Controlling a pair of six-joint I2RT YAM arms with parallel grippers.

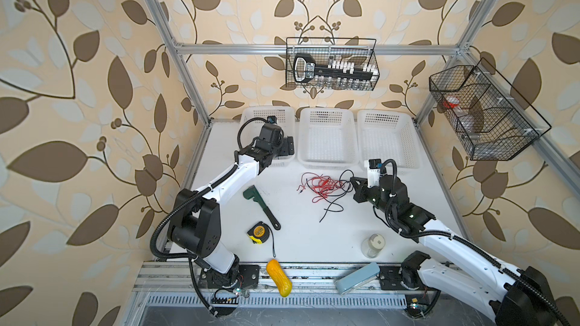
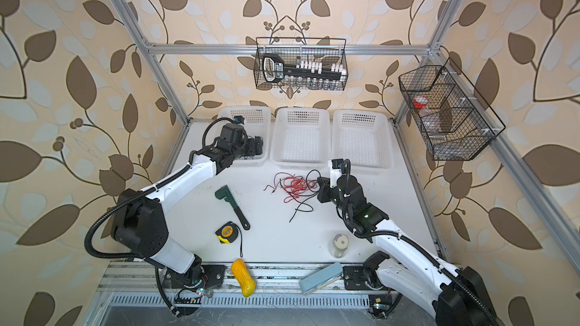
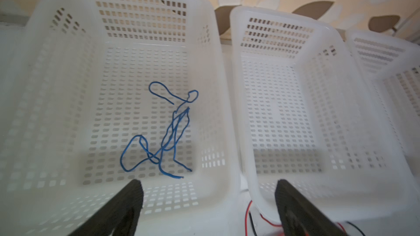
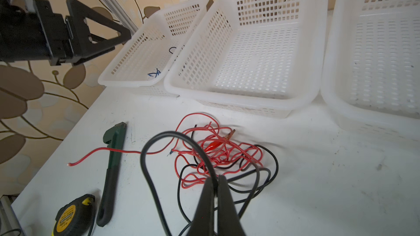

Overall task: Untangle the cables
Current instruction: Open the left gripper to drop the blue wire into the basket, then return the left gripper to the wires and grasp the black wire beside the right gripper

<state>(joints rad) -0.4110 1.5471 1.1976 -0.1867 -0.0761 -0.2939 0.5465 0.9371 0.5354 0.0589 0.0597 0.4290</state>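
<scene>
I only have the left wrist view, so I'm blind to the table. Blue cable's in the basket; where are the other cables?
Observer: The red cable and black cable lie tangled together on the table, in front of the middle basket.
Operator: What's the other arm doing?
Observer: The right gripper is shut on a loop of the black cable, at the tangle's right edge.
Operator: Anything near the pile?
Observer: A green wrench lies on the table to its left in both top views.
</scene>
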